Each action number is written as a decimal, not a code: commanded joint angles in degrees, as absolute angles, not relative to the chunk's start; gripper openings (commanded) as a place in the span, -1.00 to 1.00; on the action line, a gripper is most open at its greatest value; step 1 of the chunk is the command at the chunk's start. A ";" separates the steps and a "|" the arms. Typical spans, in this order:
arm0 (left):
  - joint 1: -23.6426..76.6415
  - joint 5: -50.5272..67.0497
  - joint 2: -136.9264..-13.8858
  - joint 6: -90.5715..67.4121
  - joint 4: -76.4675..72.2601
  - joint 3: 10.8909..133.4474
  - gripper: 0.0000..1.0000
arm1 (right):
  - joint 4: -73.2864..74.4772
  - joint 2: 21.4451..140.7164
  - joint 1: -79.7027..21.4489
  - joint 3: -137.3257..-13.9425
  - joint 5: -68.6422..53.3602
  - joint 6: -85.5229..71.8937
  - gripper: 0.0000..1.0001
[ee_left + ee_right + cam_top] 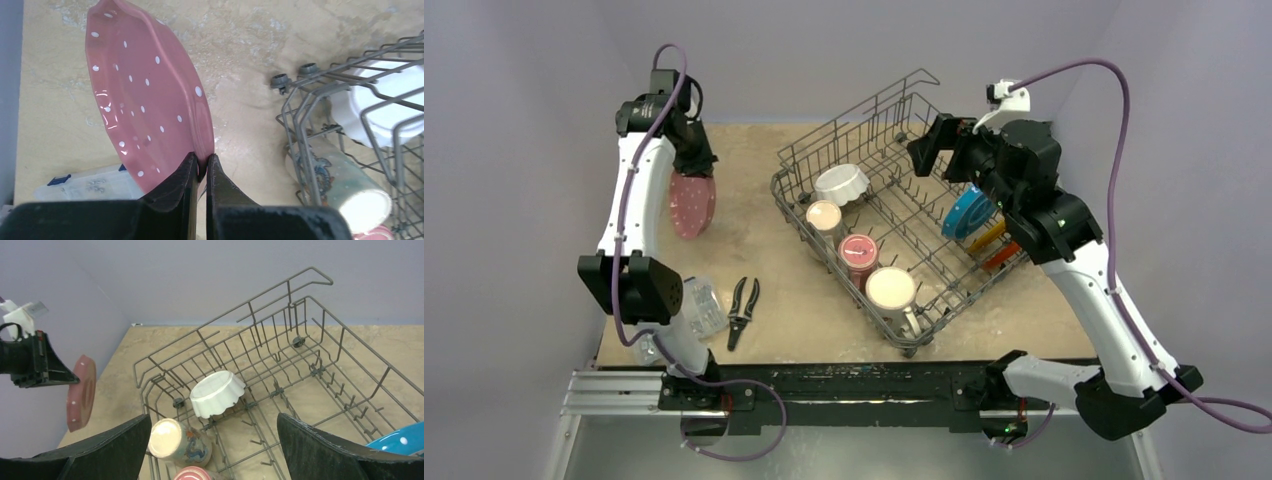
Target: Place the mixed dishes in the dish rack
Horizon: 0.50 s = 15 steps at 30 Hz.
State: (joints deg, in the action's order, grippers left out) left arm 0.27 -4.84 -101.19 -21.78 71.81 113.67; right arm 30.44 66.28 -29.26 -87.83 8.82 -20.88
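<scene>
A: State of the left gripper (202, 162)?
B: Pressed together on the rim of the pink plate (145, 100), white-dotted, hanging on edge over the table (754, 150), left of the dish rack (904, 210) and apart from it

A: And the right gripper (214, 419)?
B: Spread wide, pinching nothing, hovering above the rack's far end

A: Other dishes?
B: Already loaded. White fluted bowl (842, 183), beige cup (824, 217), maroon mug (858, 250) and cream mug (891, 290) down the left row. Blue plate (967, 213), yellow plate (989, 235) and red-orange plate (1002, 255) standing among the tines on the right

A: Handling of the pink one?
B: Most likely glazed ceramic: stiff, weighty for a two-finger pinch, slick, quick to chip. Held at a single spot on a wavy rim, so prone to swinging or sliding if jerked

A: Better place to hold?
B: Rim only, nowhere else thin enough. Deep over the lip, edge kept vertical, carried slowly, then lowered between two tines, never dropped
</scene>
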 commanded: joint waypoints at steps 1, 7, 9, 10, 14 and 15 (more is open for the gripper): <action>0.09 -4.31 -92.37 -25.91 68.56 115.91 -1.00 | 27.31 67.51 -30.28 -87.25 4.76 -19.30 0.96; 0.09 -1.59 -86.75 -31.43 67.33 113.64 -1.00 | 30.05 70.62 -34.20 -88.26 4.64 -17.49 0.96; 0.09 -1.33 -84.38 -32.61 67.22 113.34 -1.00 | 30.35 71.55 -36.02 -88.35 4.72 -17.05 0.96; 0.09 -1.18 -83.25 -33.21 67.23 113.25 -1.00 | 30.36 71.89 -36.77 -88.35 4.74 -16.97 0.96; 0.09 -0.28 -78.73 -36.08 67.20 112.88 -1.00 | 29.44 72.66 -39.13 -87.94 4.06 -17.03 0.96; 0.09 1.05 -77.62 -37.41 66.97 112.47 -1.00 | 29.05 72.77 -39.82 -87.81 3.92 -17.01 0.96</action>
